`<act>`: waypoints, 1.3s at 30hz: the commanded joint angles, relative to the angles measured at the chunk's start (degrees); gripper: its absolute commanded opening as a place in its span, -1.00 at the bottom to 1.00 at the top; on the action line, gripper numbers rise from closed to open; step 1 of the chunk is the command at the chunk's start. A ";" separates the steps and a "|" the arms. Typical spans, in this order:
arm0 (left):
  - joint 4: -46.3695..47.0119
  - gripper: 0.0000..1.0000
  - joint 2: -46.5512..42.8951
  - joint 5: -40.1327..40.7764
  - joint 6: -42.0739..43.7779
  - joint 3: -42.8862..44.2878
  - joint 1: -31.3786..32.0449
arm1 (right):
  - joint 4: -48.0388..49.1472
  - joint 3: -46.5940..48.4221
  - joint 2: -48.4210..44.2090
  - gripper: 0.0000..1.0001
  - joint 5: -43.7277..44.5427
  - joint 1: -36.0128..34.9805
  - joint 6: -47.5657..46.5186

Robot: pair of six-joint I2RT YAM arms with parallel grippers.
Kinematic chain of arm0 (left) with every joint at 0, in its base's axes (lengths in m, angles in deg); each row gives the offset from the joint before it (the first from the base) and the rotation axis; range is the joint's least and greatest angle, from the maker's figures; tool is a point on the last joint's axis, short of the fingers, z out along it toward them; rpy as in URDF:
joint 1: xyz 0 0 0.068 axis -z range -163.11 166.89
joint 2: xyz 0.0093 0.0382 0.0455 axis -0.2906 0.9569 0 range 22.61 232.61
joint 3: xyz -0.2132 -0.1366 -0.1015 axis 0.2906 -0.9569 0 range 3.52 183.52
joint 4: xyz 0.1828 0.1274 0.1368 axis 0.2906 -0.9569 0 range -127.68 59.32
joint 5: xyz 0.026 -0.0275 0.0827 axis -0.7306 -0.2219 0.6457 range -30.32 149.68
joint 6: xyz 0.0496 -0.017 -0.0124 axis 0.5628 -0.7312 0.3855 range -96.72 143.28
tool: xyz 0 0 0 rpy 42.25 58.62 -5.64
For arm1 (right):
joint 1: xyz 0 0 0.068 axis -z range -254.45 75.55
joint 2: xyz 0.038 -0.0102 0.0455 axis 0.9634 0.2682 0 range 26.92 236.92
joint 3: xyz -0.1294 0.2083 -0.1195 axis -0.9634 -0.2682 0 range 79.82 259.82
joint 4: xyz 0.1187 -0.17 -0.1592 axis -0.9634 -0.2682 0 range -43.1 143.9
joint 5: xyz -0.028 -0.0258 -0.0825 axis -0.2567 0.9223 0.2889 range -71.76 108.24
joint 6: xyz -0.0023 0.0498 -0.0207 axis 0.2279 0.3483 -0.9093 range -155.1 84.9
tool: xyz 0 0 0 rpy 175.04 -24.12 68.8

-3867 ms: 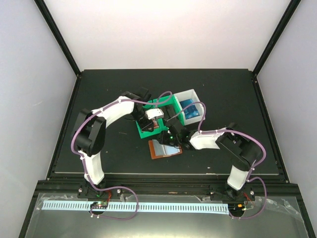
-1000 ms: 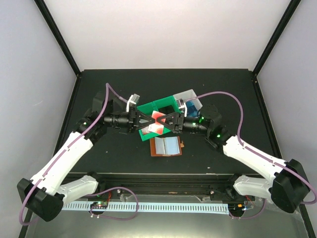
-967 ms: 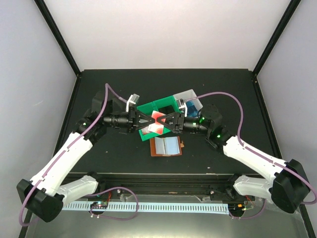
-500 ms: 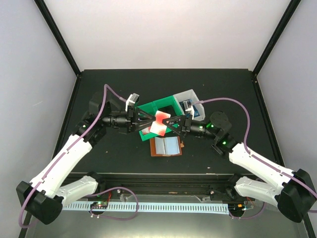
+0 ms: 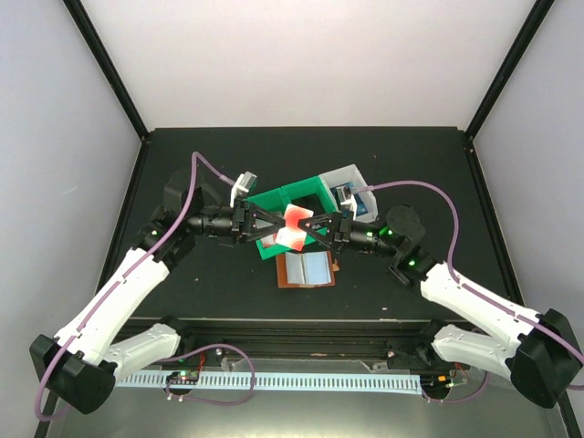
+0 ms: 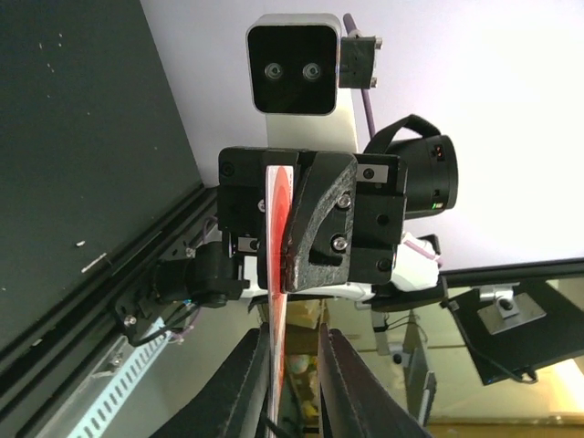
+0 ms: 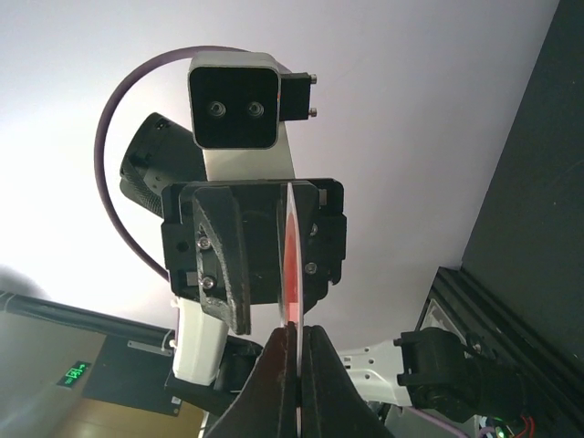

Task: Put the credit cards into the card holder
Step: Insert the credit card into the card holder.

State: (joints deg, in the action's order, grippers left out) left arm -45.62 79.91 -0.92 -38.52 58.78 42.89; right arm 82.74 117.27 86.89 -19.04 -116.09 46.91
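Red-and-white card [image 5: 294, 224] hung mid-air at frame centre, pinched by right gripper [image 5: 313, 229]. Left gripper [image 5: 276, 225] had its jaws slightly apart around it. Card holder [image 5: 306, 270] lay open just below. Insertion not started, judging by this.

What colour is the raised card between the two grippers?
The card is red and white, clearest in the top external view.

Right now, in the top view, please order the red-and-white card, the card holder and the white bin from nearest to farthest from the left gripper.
From the left gripper:
1. red-and-white card, at its fingertips.
2. card holder, on the table toward the arm bases.
3. white bin, beyond the card, right arm's side.
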 commanded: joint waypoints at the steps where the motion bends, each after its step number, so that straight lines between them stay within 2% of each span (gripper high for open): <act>1: -2.32 -0.71 -0.93 -4.00 6.44 0.61 1.23 | 0.33 -0.41 1.30 -0.98 0.59 0.01 -0.37; 7: -4.62 -0.97 -0.63 -4.05 9.90 0.64 1.60 | -0.43 -0.36 1.73 -0.97 0.02 -0.01 -1.69; 9: -6.35 -0.97 -0.69 -3.12 11.12 0.72 1.58 | -1.11 -0.36 1.63 -0.86 -0.07 0.02 -2.55; 10: -7.57 -0.97 -0.82 -1.68 11.76 0.75 1.60 | -1.88 -0.41 1.52 -0.68 -0.03 -0.01 -3.22; 13: -11.25 -0.97 -1.35 3.36 14.16 0.16 1.50 | -7.16 -1.11 -0.50 0.08 2.73 0.11 -7.75; 14: -12.03 -0.97 -1.60 5.17 15.42 -0.49 1.47 | -10.76 -1.49 -1.54 0.26 4.56 0.12 -10.42; 16: -13.77 -0.97 -2.17 10.94 17.67 -2.56 1.50 | -17.13 -2.56 -3.58 0.39 7.80 0.10 -15.47; 20: -10.02 -0.97 -4.73 19.70 17.40 -10.47 2.74 | -28.10 -5.06 -6.13 0.44 13.55 0.14 -24.81; 23: -4.37 -0.97 -5.56 25.69 14.79 -15.88 6.07 | -37.36 -5.58 -7.06 0.44 20.08 0.01 -30.45; 27: 1.35 -0.97 -5.23 36.01 10.12 -21.72 12.18 | -44.71 -5.41 -5.80 0.44 30.87 -1.27 -35.50; 32: 13.22 -0.97 -3.15 50.23 2.84 -27.48 18.64 | -50.81 -1.59 4.09 0.44 40.72 -6.54 -36.86; 35: 17.91 -0.97 0.94 52.81 1.68 -28.38 20.27 | -54.13 1.60 10.55 0.44 46.32 -9.21 -37.20; 39: 23.04 -0.97 7.25 53.00 2.80 -28.20 20.87 | -55.29 4.12 17.37 0.43 49.13 -11.35 -38.13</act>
State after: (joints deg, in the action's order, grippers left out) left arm -32.81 82.97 47.14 -34.58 30.28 63.07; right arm 31.42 118.27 99.80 22.09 -125.73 11.05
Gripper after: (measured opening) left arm 0.017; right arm 0.719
